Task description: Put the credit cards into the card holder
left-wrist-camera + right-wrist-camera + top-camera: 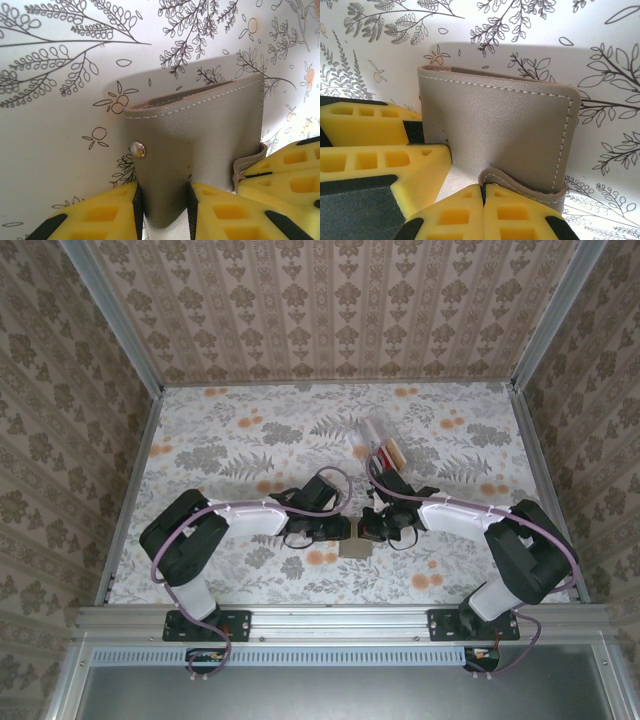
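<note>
The grey-taupe card holder (357, 549) stands partly unfolded on the table between both grippers. My left gripper (165, 192) is shut on a lower corner of one panel of the card holder (200, 130), beside a metal snap (137, 149). My right gripper (484, 189) is shut on the curled edge of the holder's other flap (530, 187), with the upright panel (505, 125) behind it. The left gripper's yellow fingers (370, 145) show at the left of the right wrist view. Credit cards (386, 453), red and tan, sit in a clear box farther back.
The clear plastic box (376, 436) stands behind the grippers, right of centre on the floral table (230, 450). Metal rails (130, 490) and patterned walls bound the table on the left, right and back. Both arms (250, 515) reach inward from the near edge.
</note>
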Controlling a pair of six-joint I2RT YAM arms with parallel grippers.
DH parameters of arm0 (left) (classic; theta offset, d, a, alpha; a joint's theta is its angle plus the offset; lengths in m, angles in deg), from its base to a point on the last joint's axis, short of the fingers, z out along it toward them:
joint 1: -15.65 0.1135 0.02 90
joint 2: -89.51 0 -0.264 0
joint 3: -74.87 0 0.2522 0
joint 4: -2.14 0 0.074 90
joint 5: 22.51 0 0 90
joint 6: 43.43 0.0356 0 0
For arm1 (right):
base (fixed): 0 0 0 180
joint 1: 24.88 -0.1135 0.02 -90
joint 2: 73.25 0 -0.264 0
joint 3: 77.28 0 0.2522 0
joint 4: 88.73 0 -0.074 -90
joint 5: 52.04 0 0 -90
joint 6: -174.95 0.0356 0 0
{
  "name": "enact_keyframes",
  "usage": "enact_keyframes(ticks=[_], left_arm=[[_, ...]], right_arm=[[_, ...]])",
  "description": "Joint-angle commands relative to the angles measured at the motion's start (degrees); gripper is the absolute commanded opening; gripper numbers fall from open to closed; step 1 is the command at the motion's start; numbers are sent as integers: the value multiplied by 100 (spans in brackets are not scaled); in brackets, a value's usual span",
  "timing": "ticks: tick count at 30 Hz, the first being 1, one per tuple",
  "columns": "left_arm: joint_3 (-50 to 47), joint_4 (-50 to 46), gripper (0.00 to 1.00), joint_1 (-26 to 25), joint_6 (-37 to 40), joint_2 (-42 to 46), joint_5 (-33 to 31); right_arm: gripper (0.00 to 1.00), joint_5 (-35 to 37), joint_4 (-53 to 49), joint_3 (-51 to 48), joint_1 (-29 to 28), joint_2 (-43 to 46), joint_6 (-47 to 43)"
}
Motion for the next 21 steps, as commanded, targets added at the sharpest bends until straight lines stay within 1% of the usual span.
enact_keyframes(ticks=[1,8,12,14,17,21], left_arm=[[-17,-92,30,-132,-31,109,42],[-12,-90,30,-125,-25,50,-2],[-5,-89,30,-127,-13,42,3],[11,-106,30,-115,5,32,11],[35,-113,30,-117,5,14,8],[62,-124,30,-109,5,6,4]], right_arm=[[9,379,-279,32,-39,-55,198],[23,508,-474,176,-28,442,182],[24,665,-485,59,10,782,247],[22,686,-462,3,49,802,262],[14,624,-439,-19,69,765,236],[9,256,-152,-125,69,478,241]])
